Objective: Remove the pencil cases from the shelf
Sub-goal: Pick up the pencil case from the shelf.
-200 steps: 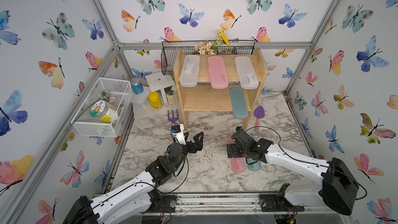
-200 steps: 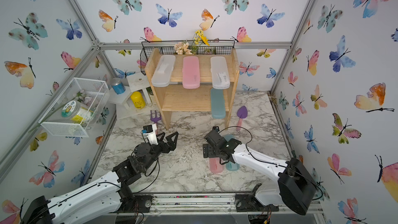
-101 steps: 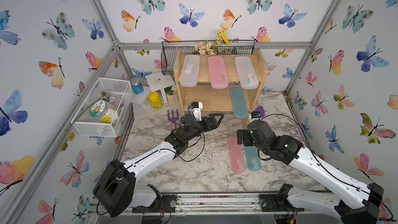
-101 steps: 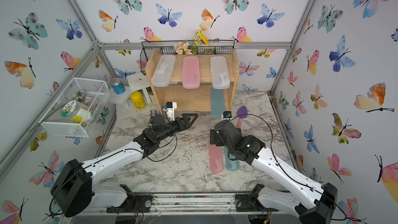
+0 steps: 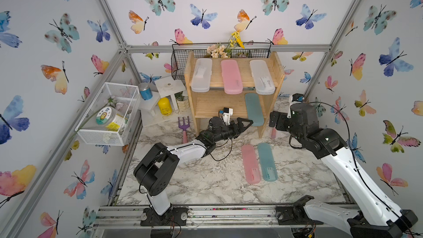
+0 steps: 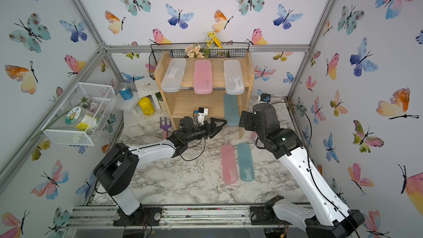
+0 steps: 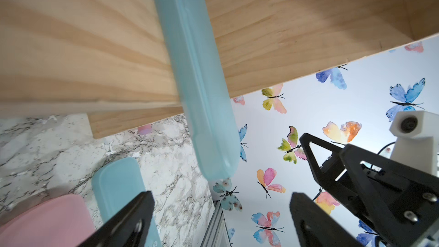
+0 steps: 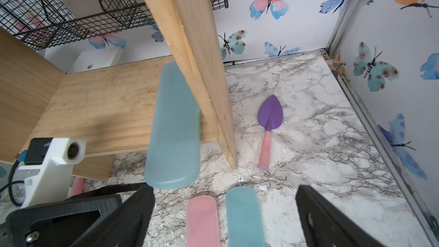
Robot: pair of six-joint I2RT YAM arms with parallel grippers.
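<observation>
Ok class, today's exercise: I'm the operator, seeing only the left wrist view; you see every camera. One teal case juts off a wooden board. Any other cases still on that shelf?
Observer: Yes, three lie on the top tier of the light wooden shelf: the left frosted white plastic case, the pink plastic case and the right frosted white plastic case.
Operator: Anything lying beside the shelf on the left arm's side?
Observer: A purple toy garden fork with a pink handle lies on the marble tabletop.

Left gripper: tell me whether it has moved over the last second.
Yes. The left gripper has gone forward over the marble tabletop to the front edge of the shelf, beside the teal pencil case overhanging its lower tier.
</observation>
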